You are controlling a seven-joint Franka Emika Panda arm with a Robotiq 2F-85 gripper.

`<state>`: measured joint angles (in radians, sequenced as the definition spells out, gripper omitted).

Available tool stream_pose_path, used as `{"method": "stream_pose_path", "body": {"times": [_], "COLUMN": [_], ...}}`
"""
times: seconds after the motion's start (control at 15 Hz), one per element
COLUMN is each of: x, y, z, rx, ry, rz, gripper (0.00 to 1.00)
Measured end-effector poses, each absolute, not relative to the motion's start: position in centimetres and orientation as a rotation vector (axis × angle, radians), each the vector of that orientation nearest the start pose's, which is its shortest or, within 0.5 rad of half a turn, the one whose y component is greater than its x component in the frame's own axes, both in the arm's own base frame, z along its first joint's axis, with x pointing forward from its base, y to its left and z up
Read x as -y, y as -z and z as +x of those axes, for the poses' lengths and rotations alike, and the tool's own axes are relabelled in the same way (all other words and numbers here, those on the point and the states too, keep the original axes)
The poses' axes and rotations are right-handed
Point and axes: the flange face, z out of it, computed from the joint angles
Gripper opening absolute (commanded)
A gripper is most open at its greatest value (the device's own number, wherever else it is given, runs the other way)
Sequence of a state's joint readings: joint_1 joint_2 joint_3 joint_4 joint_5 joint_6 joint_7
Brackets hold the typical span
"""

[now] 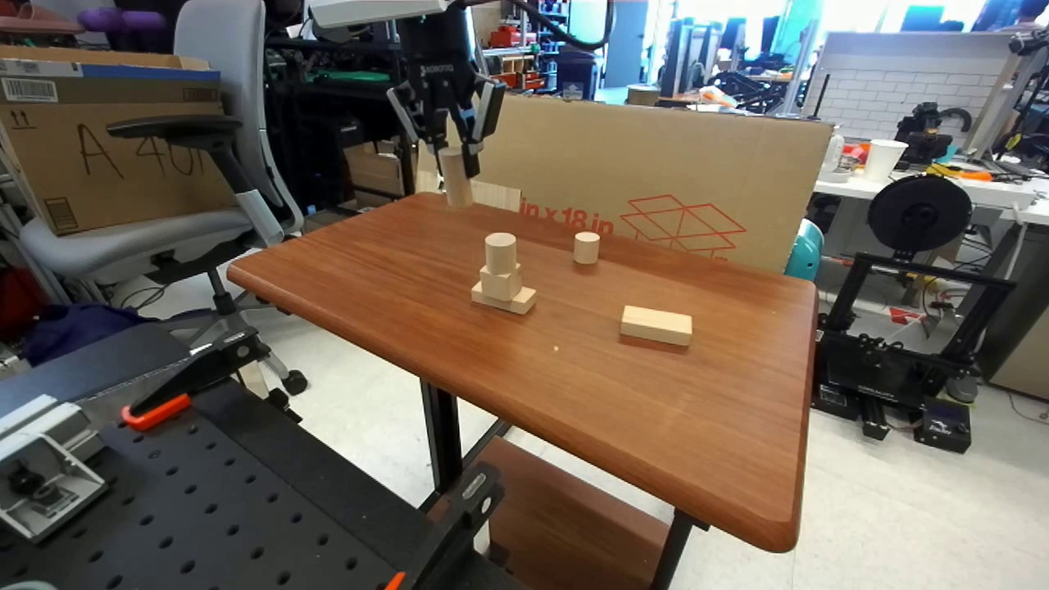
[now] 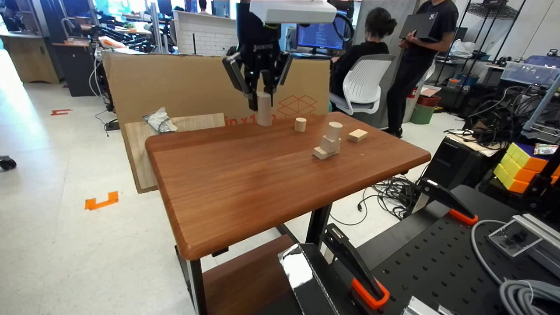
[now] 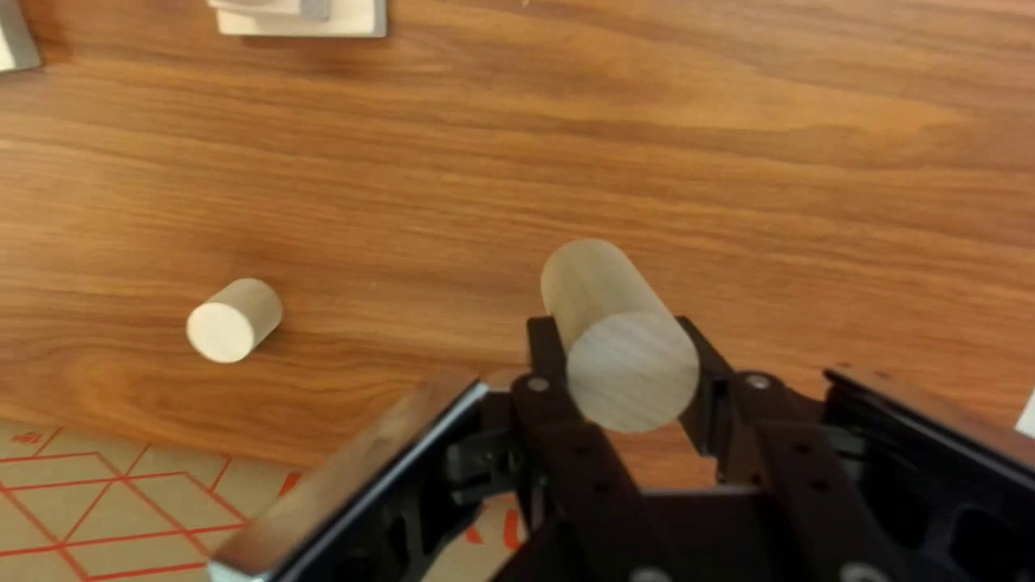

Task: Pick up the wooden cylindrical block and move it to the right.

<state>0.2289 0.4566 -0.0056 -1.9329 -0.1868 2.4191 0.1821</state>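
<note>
The wooden cylindrical block, pale and taller than wide, is held in my gripper and shows in both exterior views (image 1: 458, 188) (image 2: 264, 114). My gripper (image 1: 456, 156) has its two black fingers closed around the block's upper part; it also shows in an exterior view (image 2: 262, 99). In the wrist view the block (image 3: 600, 284) sits between the fingertips (image 3: 627, 360), its round top end facing the camera. It hangs roughly upright over the far part of the brown table (image 1: 393, 270). Its exact height above the surface is hard to tell.
A shorter wooden cylinder (image 1: 586, 248) stands near the table's far edge, also in the wrist view (image 3: 236, 320). A stack (image 1: 501, 285) has a cylinder on a cube on a flat block. Another flat block (image 1: 656, 326) lies apart. A cardboard sheet (image 1: 656, 164) stands behind the table.
</note>
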Motion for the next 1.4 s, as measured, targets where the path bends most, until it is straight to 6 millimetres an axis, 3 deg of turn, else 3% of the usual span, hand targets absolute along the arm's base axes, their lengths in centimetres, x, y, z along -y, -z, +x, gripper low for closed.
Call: {"method": "stream_pose_path", "body": {"times": [0.27, 0.53, 1.0, 1.4], "x": [-9.6, -5.5, 0.5, 3.7], "y": [-26.8, -27.0, -25.9, -22.9], "z": [63.2, 64.0, 63.9, 63.4], "rx": [0.180, 0.057, -0.151, -0.268], "ry": [0.147, 0.123, 0.035, -0.053], "rz": [-3.290, -3.315, -3.341, -3.348], "gripper": [0.11, 0.11, 0.11, 0.11]}}
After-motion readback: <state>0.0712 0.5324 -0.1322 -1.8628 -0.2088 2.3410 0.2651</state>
